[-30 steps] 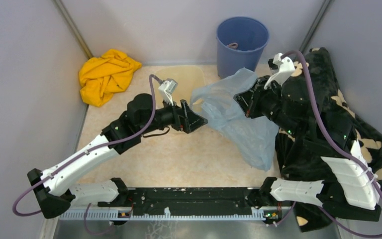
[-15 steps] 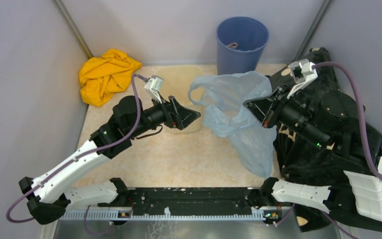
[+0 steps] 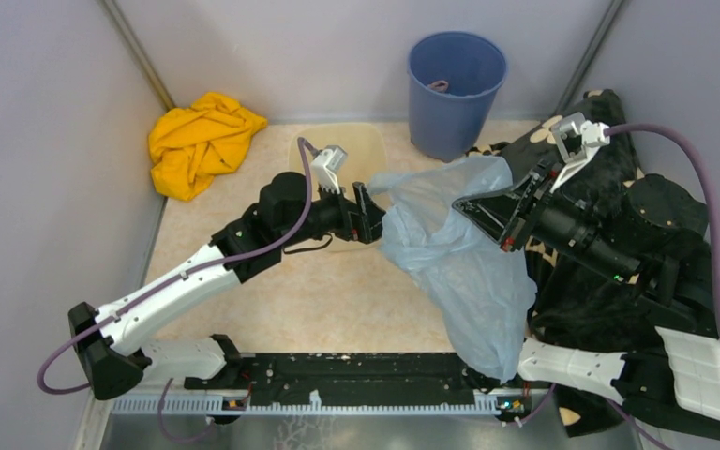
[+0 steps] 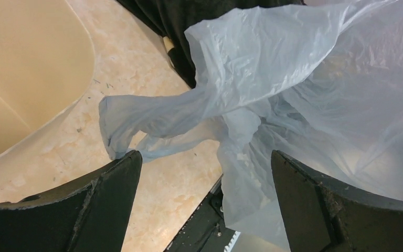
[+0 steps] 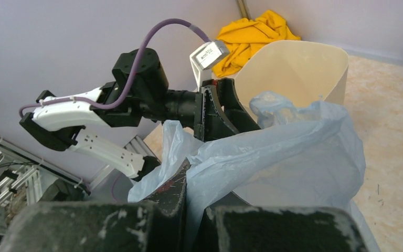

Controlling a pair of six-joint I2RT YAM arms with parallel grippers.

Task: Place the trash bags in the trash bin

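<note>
The trash bag [image 3: 455,267], thin pale-blue plastic, hangs in the air from my right gripper [image 3: 476,208], which is shut on its upper edge. The right wrist view shows the film pinched between the jaws of the right gripper [image 5: 195,185], and the bag [image 5: 288,147] billows beyond them. My left gripper [image 3: 376,214] stands open at the bag's left edge. From the left wrist, a twisted handle of the bag [image 4: 152,118] lies just past the left gripper [image 4: 204,157]. The cream trash bin [image 3: 342,145] stands behind the left gripper, partly hidden.
A crumpled yellow cloth [image 3: 202,141] lies at the back left. A round blue bucket [image 3: 457,80] stands at the back. A black patterned cloth [image 3: 572,305] is heaped on the right under my right arm. A black rail [image 3: 366,375] runs along the near edge.
The right gripper has risen and turned a little, and the bag now hangs longer toward the near rail. The left gripper is about where it was, at the bag's edge, still open.
</note>
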